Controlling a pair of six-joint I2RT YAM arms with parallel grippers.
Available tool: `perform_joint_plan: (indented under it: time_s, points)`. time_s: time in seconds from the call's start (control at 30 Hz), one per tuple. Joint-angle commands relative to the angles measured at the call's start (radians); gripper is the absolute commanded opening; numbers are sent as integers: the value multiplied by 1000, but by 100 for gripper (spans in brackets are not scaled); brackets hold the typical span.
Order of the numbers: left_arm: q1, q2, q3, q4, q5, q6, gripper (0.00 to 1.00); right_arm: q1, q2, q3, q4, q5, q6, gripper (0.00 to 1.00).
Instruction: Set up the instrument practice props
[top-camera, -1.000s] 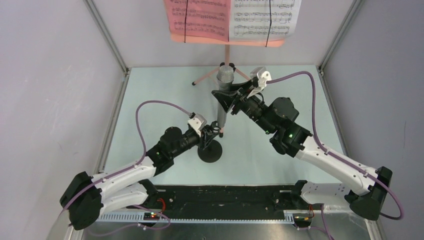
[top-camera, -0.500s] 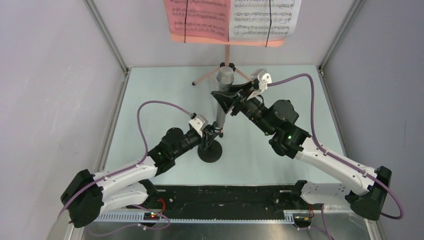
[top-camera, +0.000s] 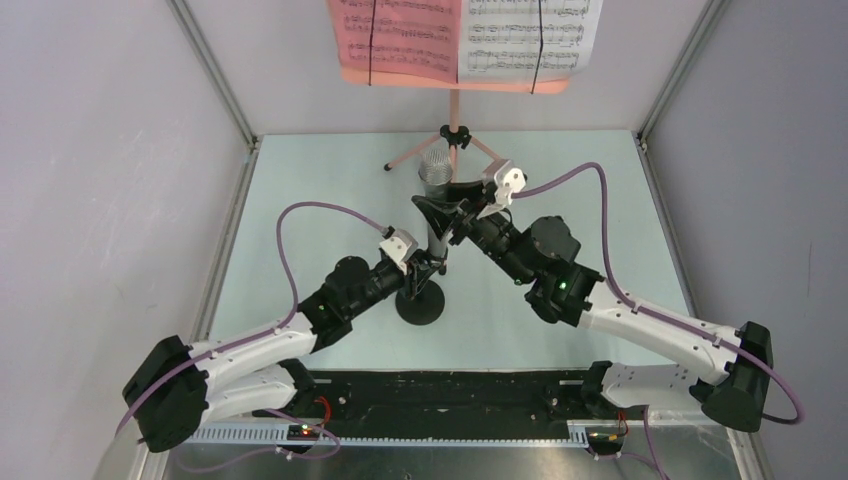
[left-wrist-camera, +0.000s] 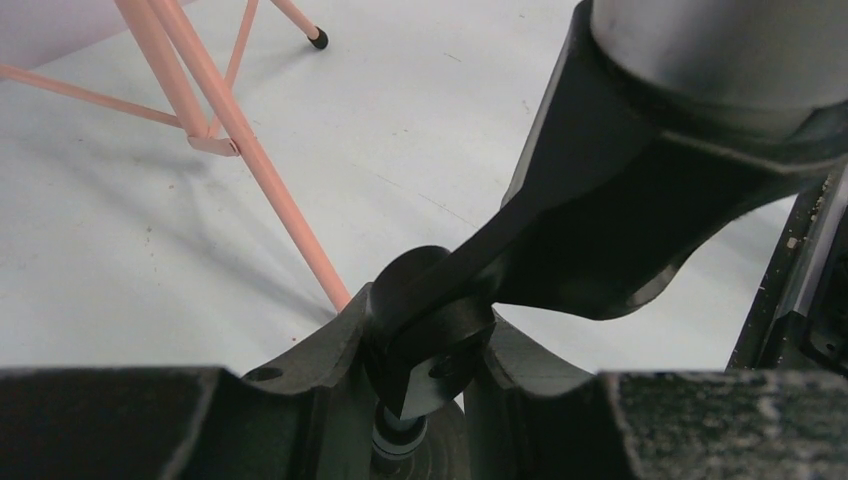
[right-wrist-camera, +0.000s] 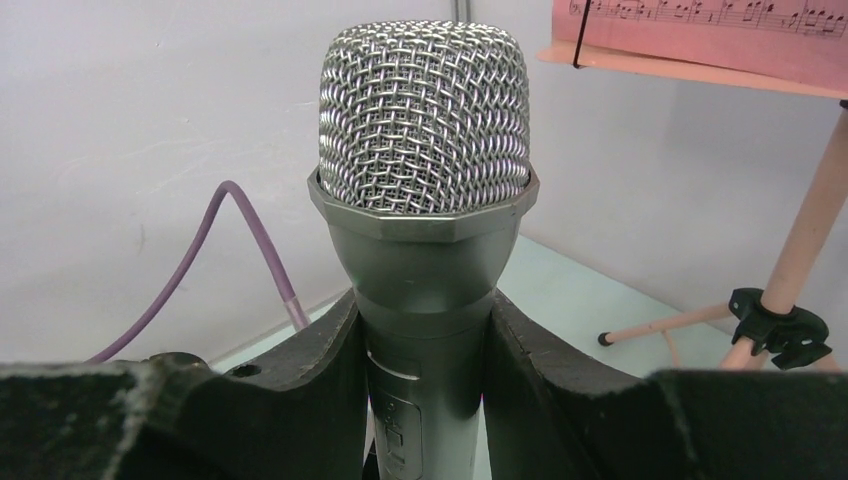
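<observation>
Grey mic (top-camera: 436, 170) upright above black stand (top-camera: 421, 303), mid table (top-camera: 300, 200).
Top: right jaws clenched on mic, left jaws gripping stand post; could topple stand if pushed sideways. Left wrist: clamped round stand joint; might twist under load. Right wrist: mic squeezed upright between jaws; could slip or go in crooked if tilted.

You have a pale mint tabletop (top-camera: 300, 190), walled by grey panels (top-camera: 100, 150) with aluminium corner posts (top-camera: 213, 75); a black strip (top-camera: 450, 388) spans its near edge.
</observation>
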Motion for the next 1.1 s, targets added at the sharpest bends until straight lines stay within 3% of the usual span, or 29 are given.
perform_joint_plan:
  time_s: [0.0,0.3,0.57,0.77,1.07]
  points:
    - [-8,-8,5,28,-37,26,0,35,-28,-48,108,60,-87,0]
    - [-9,-19,-20,27,-42,-28,0,98,-87,-197,288,103,-175,0]
    - [-9,-18,-19,27,-42,-36,0,117,-95,-266,316,116,-177,0]
    - [-8,-11,-17,28,-43,-27,0,148,-48,-252,332,227,-230,0]
    - [-9,1,-11,27,-42,-18,0,171,11,-175,222,405,-239,0]
